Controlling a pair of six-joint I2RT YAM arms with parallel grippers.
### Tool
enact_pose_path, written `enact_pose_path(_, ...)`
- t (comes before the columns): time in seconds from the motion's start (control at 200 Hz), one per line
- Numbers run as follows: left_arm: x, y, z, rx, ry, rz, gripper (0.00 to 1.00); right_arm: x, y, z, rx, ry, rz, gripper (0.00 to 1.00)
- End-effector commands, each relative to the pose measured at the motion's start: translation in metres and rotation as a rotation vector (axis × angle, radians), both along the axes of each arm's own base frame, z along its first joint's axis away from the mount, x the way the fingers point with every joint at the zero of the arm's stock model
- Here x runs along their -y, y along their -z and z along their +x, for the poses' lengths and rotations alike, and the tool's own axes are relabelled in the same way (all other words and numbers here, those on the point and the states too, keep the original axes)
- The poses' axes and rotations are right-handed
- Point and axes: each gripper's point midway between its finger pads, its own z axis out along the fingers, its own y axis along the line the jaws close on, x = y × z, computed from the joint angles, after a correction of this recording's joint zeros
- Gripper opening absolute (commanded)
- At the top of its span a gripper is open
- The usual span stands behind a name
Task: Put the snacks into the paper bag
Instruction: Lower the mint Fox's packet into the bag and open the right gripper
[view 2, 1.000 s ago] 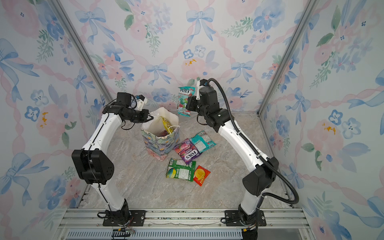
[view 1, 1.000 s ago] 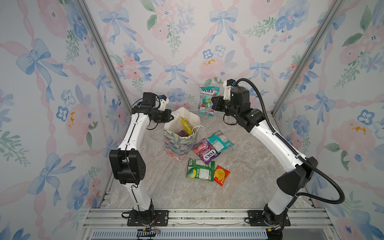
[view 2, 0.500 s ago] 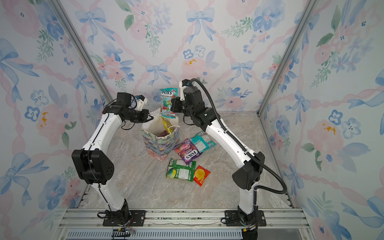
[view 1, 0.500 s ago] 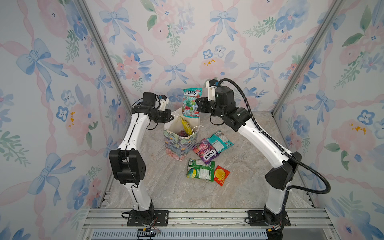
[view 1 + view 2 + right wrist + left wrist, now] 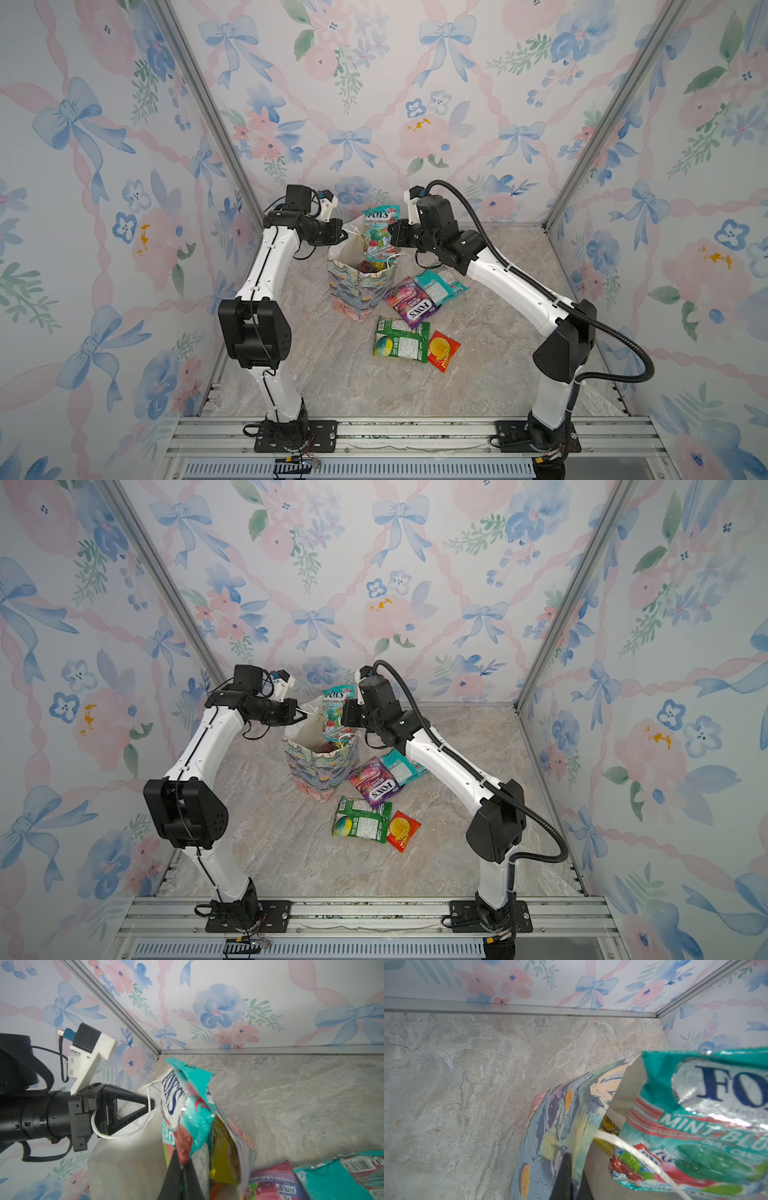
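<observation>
The floral paper bag (image 5: pixel 357 291) (image 5: pixel 318 771) stands upright in both top views. My left gripper (image 5: pixel 343 237) (image 5: pixel 574 1178) is shut on the bag's left wall and holds the mouth wide. My right gripper (image 5: pixel 387 241) (image 5: pixel 181 1169) is shut on a teal FOX'S mint packet (image 5: pixel 376 230) (image 5: pixel 187 1109) that hangs upright with its lower end at the bag's mouth. A yellow packet (image 5: pixel 222 1147) is inside the bag. Purple (image 5: pixel 409 301), teal (image 5: pixel 440 284), green (image 5: pixel 399 345) and red (image 5: pixel 442 349) snacks lie on the table to the right of the bag.
The bag's white cord handle (image 5: pixel 116 1136) loops round my left gripper's fingers (image 5: pixel 135 1105). The back wall rail (image 5: pixel 529 1012) runs close behind the bag. Metal corner posts (image 5: pixel 216 124) frame the marble table (image 5: pixel 332 374).
My right gripper has carried the teal mint packet leftward from near the back wall to over the bag's mouth. The left arm and the bag have stayed still.
</observation>
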Motion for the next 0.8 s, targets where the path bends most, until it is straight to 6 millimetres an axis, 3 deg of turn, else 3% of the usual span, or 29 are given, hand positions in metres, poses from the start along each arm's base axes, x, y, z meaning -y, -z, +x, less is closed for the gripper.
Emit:
enact_pose_path(0.0, 0.003, -0.005, -0.006, -0.001, 0.011, -0.022, 0.00, 0.002, -0.058, -0.021, 0.095, -0.017, 0.116, 0.00)
enact_pose_path(0.355, 0.004, -0.008, -0.006, 0.004, 0.013, -0.025, 0.00, -0.011, -0.036, -0.025, 0.030, -0.029, 0.142, 0.00)
enact_pose_path(0.79, 0.003, -0.010, -0.007, 0.010, 0.013, -0.025, 0.00, -0.047, -0.017, -0.024, -0.037, -0.072, 0.212, 0.00)
